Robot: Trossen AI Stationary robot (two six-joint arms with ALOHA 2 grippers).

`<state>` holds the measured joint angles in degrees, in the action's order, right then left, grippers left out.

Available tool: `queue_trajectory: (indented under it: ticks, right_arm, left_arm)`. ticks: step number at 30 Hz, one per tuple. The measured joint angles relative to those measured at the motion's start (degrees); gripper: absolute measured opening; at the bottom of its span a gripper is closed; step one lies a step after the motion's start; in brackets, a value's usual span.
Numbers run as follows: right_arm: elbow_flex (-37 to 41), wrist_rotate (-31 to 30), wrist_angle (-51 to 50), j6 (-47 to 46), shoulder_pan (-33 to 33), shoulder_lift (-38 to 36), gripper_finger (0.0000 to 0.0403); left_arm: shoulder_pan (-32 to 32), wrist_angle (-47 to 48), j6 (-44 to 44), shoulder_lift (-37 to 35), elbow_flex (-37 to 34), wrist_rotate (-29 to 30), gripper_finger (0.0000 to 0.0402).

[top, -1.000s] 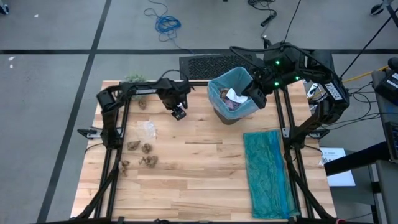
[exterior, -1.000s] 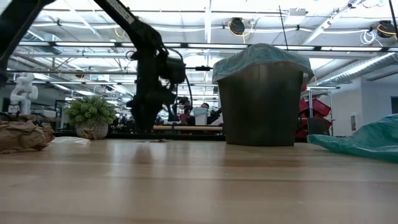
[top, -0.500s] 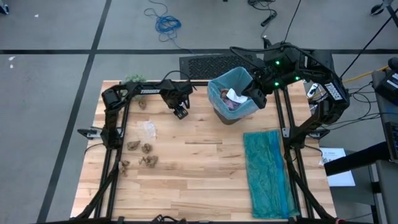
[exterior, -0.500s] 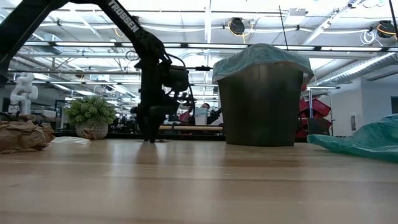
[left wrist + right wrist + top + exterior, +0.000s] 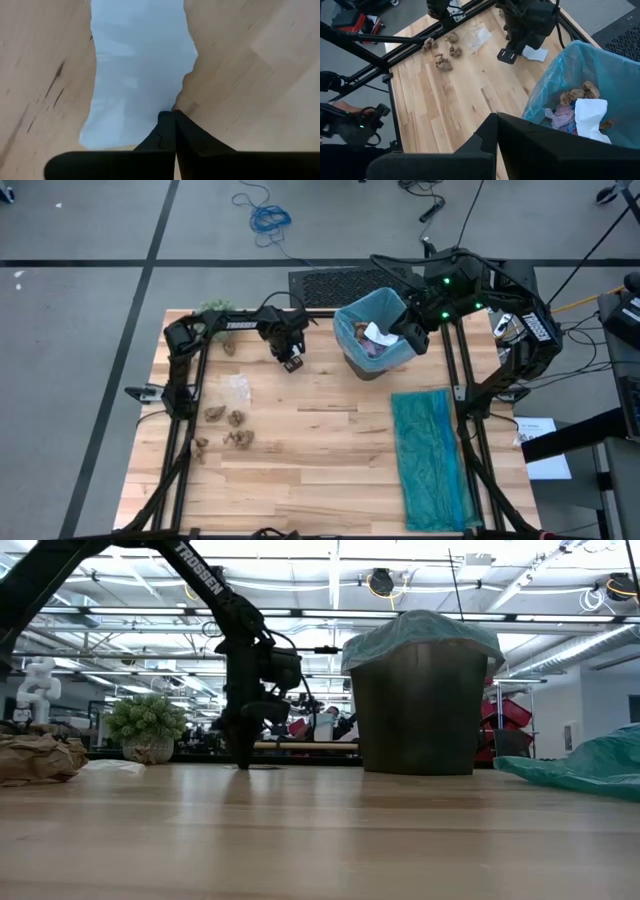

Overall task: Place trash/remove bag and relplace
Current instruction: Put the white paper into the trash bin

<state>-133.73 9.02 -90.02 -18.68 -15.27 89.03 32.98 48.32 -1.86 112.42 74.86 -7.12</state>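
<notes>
A dark bin [image 5: 372, 363] lined with the light blue bag [image 5: 352, 317] stands at the far middle of the table; inside lie brown wads, white paper [image 5: 590, 116] and a purple piece. My left gripper [image 5: 292, 364] points down at the table left of the bin, shut at the edge of a white paper scrap [image 5: 140, 65] that lies flat on the wood. My right gripper [image 5: 408, 332] is shut over the bin's right rim. Brown wads [image 5: 231, 428] lie at the left of the table. My left gripper comes from above, pointing down, with its shut fingertips [image 5: 170, 125] at the scrap's edge [image 5: 176, 104]. The scrap lies flat on the table. My right gripper hangs by the bag's rim [image 5: 532, 102]; whether it touches the bag, I cannot tell.
A folded teal bag [image 5: 432, 455] lies along the right side. A green plant [image 5: 215, 307] and another wad [image 5: 229, 347] sit at the far left, with a pale crumpled scrap [image 5: 238, 387] nearer. A black grille [image 5: 335, 283] lies behind the bin. Bare wood fills the middle and near part.
My left gripper has gone down onto the table beside the bin, shifted a little toward the far edge, and has shut at the white scrap's edge. The scrap has stayed flat on the wood.
</notes>
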Motion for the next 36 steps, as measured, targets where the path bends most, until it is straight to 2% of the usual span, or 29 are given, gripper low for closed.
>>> queue_trajectory:
  ticks: [8, 14, 17, 27, 31, 36]
  right_arm:
    - [0.0, -0.03, 0.01, 0.48, 0.0, 0.0, 0.0]
    - [0.0, -0.04, 0.0, 1.15, 0.0, 0.0, 0.0]
    - [0.0, -0.04, 0.0, 1.34, 0.0, 0.0, 0.0]
    - [0.0, -0.04, 0.09, 1.81, -0.13, 0.0, 0.0]
    - [0.0, -0.04, 0.13, 1.81, -0.13, 0.0, 0.0]
    - [0.0, -0.04, 0.15, 1.78, -0.13, 0.0, 0.0]
  left_arm:
    - [0.04, 1.99, 0.7, -7.34, 0.95, -0.08, 0.0001]
    - [-1.63, 1.39, -0.27, -9.25, 0.97, 1.02, 0.0006]
    - [-3.0, 0.13, 0.76, -8.51, 0.94, 1.2, 0.0031]
    - [-6.46, -2.33, 1.3, -6.14, 0.95, 4.88, 0.0157]
    - [-7.26, -2.41, 2.79, -3.46, 0.97, 9.3, 0.0176]
    - [-7.25, -3.37, 4.24, 0.54, 1.17, 13.15, 0.0178]
